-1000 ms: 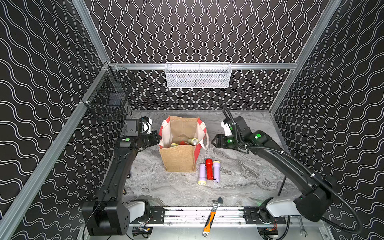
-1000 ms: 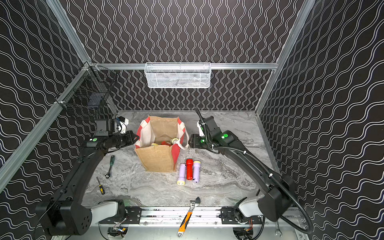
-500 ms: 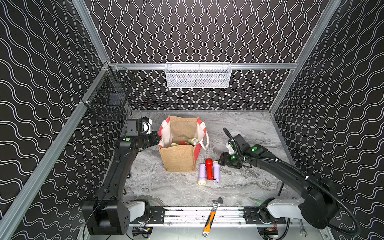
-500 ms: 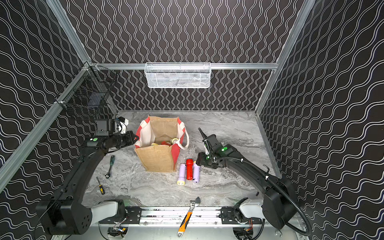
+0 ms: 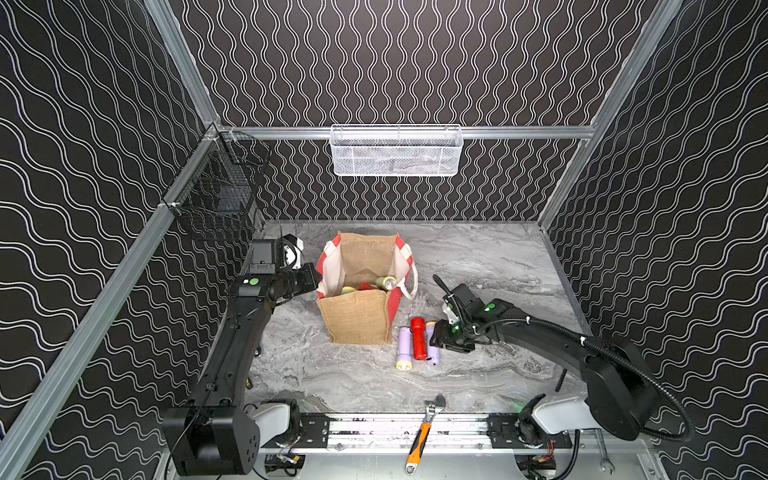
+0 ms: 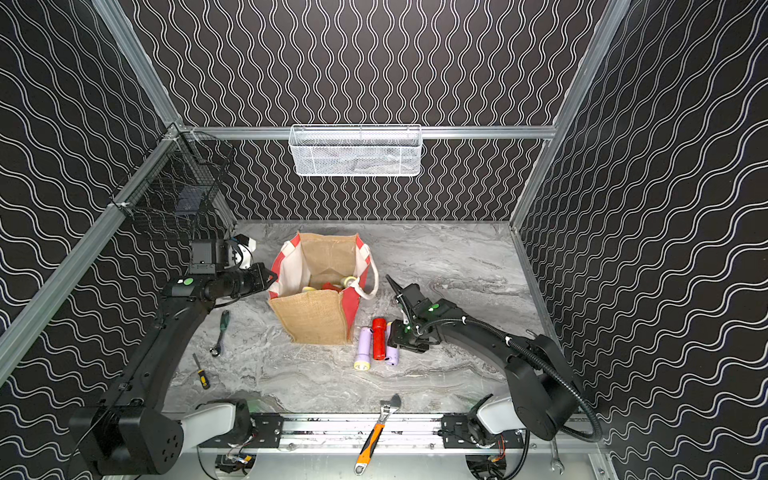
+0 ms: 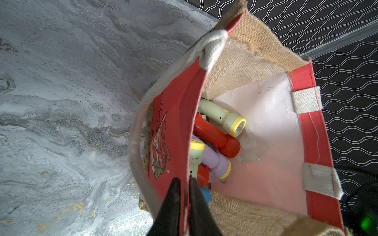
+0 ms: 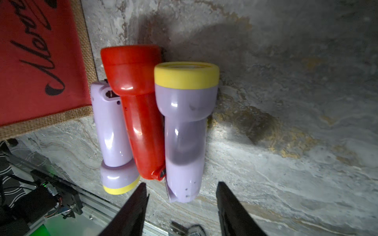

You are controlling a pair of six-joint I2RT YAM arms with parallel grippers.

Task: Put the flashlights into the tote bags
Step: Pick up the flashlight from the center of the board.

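Note:
The tan jute tote bag (image 5: pixel 357 320) with red faces stands upright at mid table in both top views. My left gripper (image 7: pixel 184 180) is shut on its red side wall at the rim. Inside lie several flashlights, among them a pale green one (image 7: pixel 221 116), a red one (image 7: pixel 214 141) and a lilac one (image 7: pixel 214 161). Three flashlights lie side by side on the table right of the bag: lilac (image 5: pixel 404 347), red (image 5: pixel 418 338), lilac (image 5: pixel 432 347). My right gripper (image 8: pixel 181 183) is open, its jaws either side of the tail of the rightmost lilac flashlight (image 8: pixel 184 130), not touching it.
An orange-handled wrench (image 5: pixel 424 432) lies on the front rail. A green-handled wrench (image 6: pixel 220 332) and a small screwdriver (image 6: pixel 201 372) lie left of the bag. A white mesh basket (image 5: pixel 395 151) hangs on the back wall, a black wire basket (image 5: pixel 216 199) on the left wall.
My right arm has come down from beside the bag's rim to the three flashlights on the table, and its jaws have narrowed. The left arm and the bag have not moved.

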